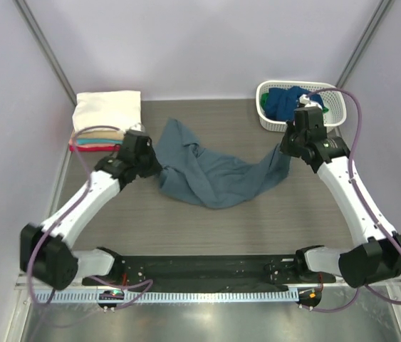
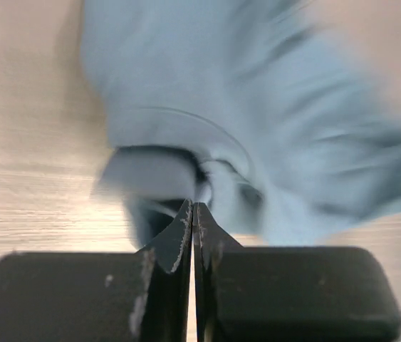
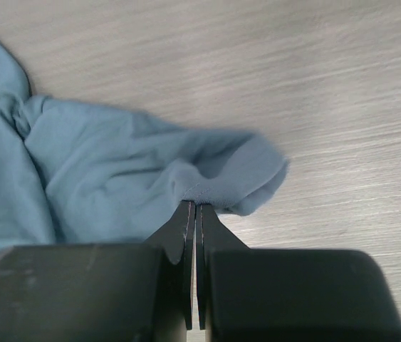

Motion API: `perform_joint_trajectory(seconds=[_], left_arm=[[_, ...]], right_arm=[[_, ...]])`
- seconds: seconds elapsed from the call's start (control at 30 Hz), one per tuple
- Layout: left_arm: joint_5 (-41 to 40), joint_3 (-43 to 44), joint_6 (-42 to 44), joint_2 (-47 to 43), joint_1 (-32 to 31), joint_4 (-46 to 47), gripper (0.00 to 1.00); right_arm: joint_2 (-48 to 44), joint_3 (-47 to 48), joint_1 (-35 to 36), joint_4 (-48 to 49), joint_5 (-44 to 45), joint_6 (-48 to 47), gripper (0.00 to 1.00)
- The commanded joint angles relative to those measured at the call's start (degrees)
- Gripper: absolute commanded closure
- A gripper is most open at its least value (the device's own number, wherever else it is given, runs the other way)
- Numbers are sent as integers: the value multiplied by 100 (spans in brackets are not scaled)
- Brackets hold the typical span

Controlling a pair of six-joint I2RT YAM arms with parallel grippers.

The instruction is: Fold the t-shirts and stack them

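A slate grey-blue t-shirt (image 1: pixel 214 178) lies crumpled across the middle of the table. My left gripper (image 1: pixel 156 165) is at its left edge. In the left wrist view, which is blurred, that gripper (image 2: pixel 194 205) is shut with a fold of the shirt (image 2: pixel 257 107) at its tips. My right gripper (image 1: pixel 283 148) holds the shirt's right end. In the right wrist view it (image 3: pixel 196 205) is shut on a stitched hem of the shirt (image 3: pixel 115 164). Folded t-shirts (image 1: pixel 106 108) are stacked at the back left, a cream one on top.
A white lattice basket (image 1: pixel 337 114) stands at the back right, just behind my right wrist, with a dark blue shirt (image 1: pixel 285 100) in it. Red and teal edges (image 1: pixel 93 146) show under the cream shirt. Walls close in on both sides.
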Motion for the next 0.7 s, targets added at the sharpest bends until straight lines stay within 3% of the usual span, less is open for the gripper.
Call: perform_joint_trajectory(seconds=[0.0, 0.13, 0.3, 0.37, 0.47, 0.57, 0.6, 0.67], left_arm=[[-525, 1107, 145, -1099, -3, -1275, 100], [-824, 2153, 102, -1759, -12, -2381, 100], [-1404, 3173, -66, -2496, -3, -3061, 100], [-1633, 3201, -22, -2603, -3, -3271, 100], [-1327, 2764, -48, -2700, -12, -3326, 99], [-301, 1298, -161, -2981, -3, -2607, 74], [355, 772, -223, -3060, -20, -1865, 58], [853, -565, -652, -3262, -186, -1131, 49]], right_arm=[[-677, 531, -54, 126, 70, 183, 99], [-1100, 1189, -63, -137, 114, 324, 99], [-1531, 2130, -54, -717, 596, 368, 99], [-1575, 2683, -54, -1006, 763, 289, 99], [-1365, 3194, -54, -1394, 642, 131, 99], [-1102, 3318, -54, -1755, 10, 166, 99], [-1153, 3283, -54, -1729, -427, 209, 99], [-1337, 2950, -54, -1317, -659, 297, 99]])
